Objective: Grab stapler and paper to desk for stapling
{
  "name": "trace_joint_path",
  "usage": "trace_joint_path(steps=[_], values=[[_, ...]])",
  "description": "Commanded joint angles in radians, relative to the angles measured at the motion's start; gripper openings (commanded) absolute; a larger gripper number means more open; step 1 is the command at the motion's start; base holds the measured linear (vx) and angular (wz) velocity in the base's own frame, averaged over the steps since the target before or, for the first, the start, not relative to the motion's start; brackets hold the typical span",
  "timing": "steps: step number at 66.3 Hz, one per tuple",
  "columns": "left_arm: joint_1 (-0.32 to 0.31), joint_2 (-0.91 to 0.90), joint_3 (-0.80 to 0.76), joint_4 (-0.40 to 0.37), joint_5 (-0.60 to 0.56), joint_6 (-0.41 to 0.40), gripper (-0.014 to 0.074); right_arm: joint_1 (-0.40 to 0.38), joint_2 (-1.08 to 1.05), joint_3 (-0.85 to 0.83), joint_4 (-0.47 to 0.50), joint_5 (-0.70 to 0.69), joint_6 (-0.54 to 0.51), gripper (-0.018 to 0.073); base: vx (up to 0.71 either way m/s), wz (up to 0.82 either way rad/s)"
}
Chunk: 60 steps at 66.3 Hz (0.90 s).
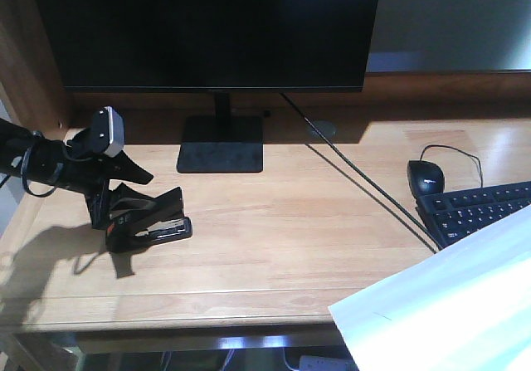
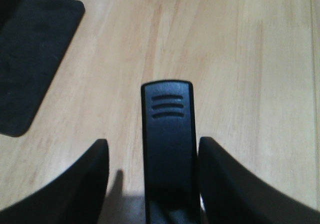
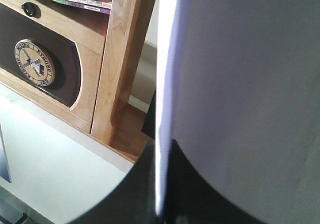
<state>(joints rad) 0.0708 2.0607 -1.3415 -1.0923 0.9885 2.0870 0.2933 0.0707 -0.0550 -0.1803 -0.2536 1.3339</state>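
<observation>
Clearly, black stapler (image 1: 153, 207), orange-red patch, gaping open.

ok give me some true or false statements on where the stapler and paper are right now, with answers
The stapler is on the left side of the desk, front-left of the monitor stand. True.
The paper lies flat mid-desk. False: it juts in over the front right corner.
The left gripper has its fingers either side of the stapler. True.
The mouse sits left of the monitor stand. False: it is on the right, by the keyboard.
</observation>
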Motion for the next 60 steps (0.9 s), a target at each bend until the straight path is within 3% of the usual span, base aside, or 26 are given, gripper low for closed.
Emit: trace_joint_path(steps=[1,14,40,60], values=[[-0.002,-0.062,-0.022,-0.048,0.030,-0.017,0.0282,-0.001,0.012,-0.030,-0.010,-0.075,-0.003,-0.0005,0.00,0.00],[-0.004,-0.062,-0.022,-0.055,0.014,-0.018,-0.0009,-0.001,0.012,-0.030,-0.010,-0.075,-0.003,-0.0005,0.00,0.00],[-0.043,-0.061,-0.022,-0.055,-0.048,-0.018,-0.0008,-0.001,0.012,-0.030,-0.010,-0.075,-0.003,-0.0005,0.00,0.00],[-0.046,-0.055,-0.022,-0.056,-0.019,-0.018,-0.0007,-0.001,0.012,-0.030,-0.010,-0.075,-0.003,-0.0005,0.00,0.00]])
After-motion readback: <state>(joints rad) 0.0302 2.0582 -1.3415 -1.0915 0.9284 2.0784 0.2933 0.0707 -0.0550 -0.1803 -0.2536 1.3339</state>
